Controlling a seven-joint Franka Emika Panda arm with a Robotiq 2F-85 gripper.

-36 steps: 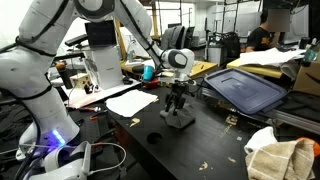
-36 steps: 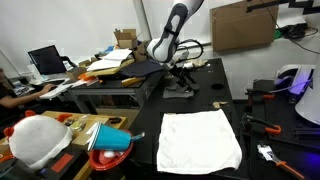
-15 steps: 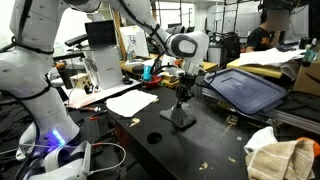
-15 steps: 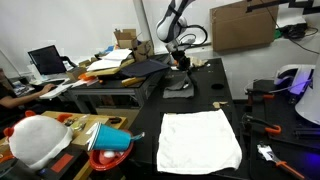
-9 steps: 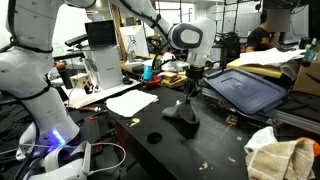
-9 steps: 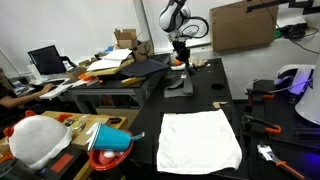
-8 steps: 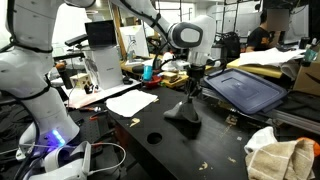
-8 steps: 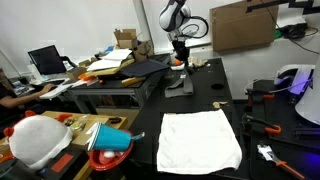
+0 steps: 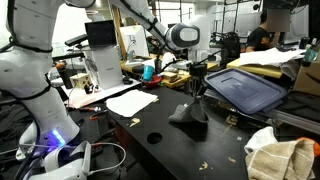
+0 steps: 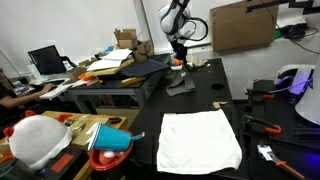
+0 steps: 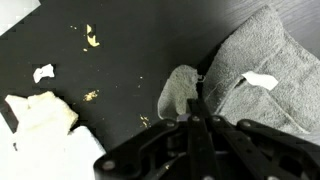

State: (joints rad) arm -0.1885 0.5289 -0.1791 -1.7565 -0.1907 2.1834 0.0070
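Grey towel [image 9: 188, 116]: soft terry cloth, one fold pinched up between the fingers, the rest hanging below them down to the black table [image 9: 150, 150].
Gripper [image 9: 198, 88]: fingers [image 11: 205, 128] together, clamped on the towel's fold.
Tag [image 11: 258, 81]: white strip on the towel, just beside the fingers; any writing is too small to read.
Scraps [image 11: 90, 38]: pale crumbs on the matte tabletop, well apart from the fingers.

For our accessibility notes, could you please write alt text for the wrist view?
The gripper, fingers shut, pinches a raised fold of a grey cloth lying on a black table. A white tag sits on the cloth, and pale scraps are scattered to the left.
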